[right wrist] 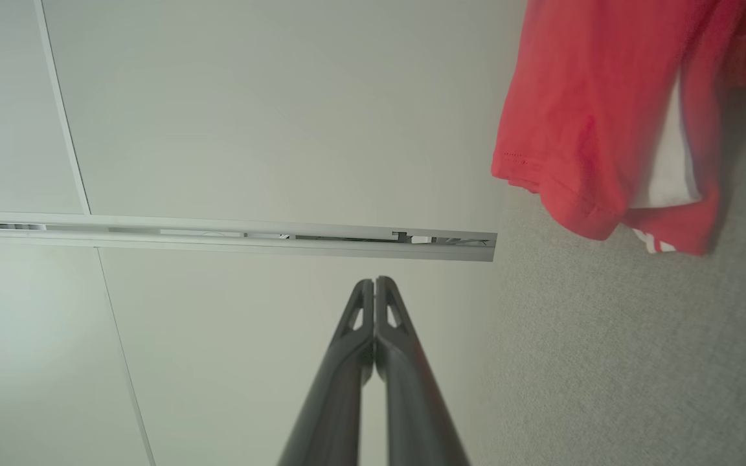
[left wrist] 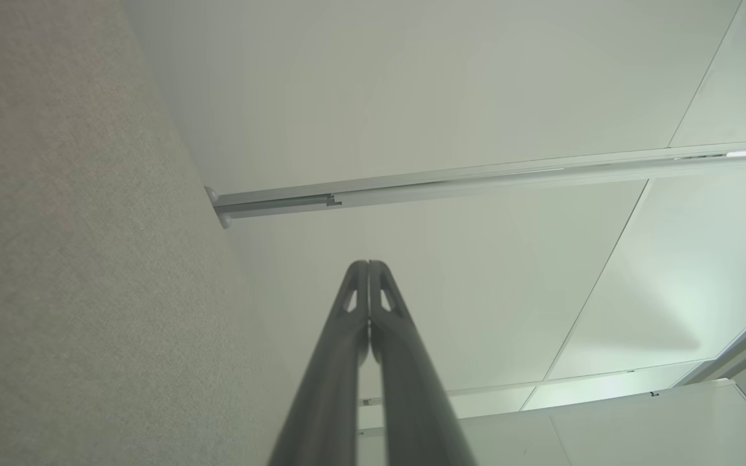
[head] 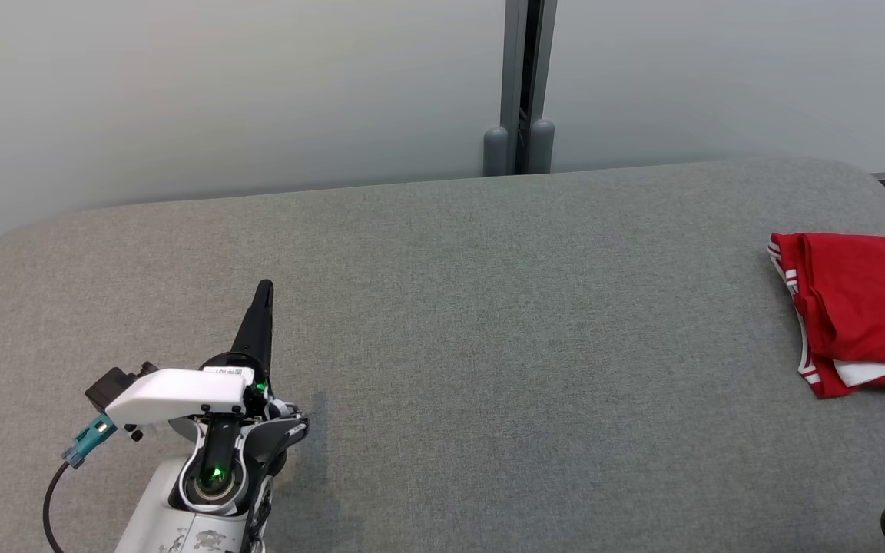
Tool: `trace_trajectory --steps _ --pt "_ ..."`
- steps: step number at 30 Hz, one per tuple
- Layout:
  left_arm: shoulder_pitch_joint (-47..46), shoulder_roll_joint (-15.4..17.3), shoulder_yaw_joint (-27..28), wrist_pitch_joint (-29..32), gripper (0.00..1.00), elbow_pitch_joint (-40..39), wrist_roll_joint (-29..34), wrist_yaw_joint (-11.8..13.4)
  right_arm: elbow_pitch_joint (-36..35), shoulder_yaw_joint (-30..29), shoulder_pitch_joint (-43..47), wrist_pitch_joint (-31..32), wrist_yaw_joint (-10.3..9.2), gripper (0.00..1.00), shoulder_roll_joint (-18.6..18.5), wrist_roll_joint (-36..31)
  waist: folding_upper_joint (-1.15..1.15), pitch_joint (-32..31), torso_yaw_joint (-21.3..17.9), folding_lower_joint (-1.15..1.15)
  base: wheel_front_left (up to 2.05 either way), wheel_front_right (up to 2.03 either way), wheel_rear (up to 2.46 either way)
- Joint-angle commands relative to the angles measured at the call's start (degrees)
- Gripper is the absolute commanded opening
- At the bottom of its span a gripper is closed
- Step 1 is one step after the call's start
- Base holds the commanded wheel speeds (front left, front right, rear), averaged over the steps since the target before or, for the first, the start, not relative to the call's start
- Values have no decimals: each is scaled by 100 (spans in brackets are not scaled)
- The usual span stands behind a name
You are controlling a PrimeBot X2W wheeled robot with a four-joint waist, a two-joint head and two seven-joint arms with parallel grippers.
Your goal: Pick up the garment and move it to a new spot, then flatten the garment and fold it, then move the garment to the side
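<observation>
Left gripper [head: 263,290], raised at the near left over the grey padded table [head: 488,346], with its two dark fingers pressed together and nothing between them; its wrist view shows the tips meeting on empty air. Right gripper [right wrist: 374,281], at the near right, likewise clenched on nothing, its tips pointing past the garment [head: 857,307] toward the pale wall panels [right wrist: 250,116]. Red with white stripe trim, the garment lies at the right side of the table, well apart from the left gripper and near the right one; part of it runs beyond the head view's right edge. It sits in stacked layers with a fairly straight left edge, which suggests that the fold is made and the piece set aside. Handling, as a judgement: thin knit cloth, light, soft and limp, not fragile; it will likely sag and fall open if lifted by one layer. A secure hold would pinch all layers together at a folded edge, ideally at two corners with both grippers, one finger slid under the stack.
</observation>
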Motion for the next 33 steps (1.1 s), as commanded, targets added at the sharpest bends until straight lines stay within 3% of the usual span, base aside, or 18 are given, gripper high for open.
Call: trace_trajectory --steps 1,33 --pt "-89 33 1 25 0 3 -26 -20 14 -6 -32 13 0 0 -10 10 0 0 0 0 0 0 0" --pt "-89 34 1 25 0 2 -26 -20 14 -15 -36 21 0 0 -5 -2 0 0 0 0 0 0 0"
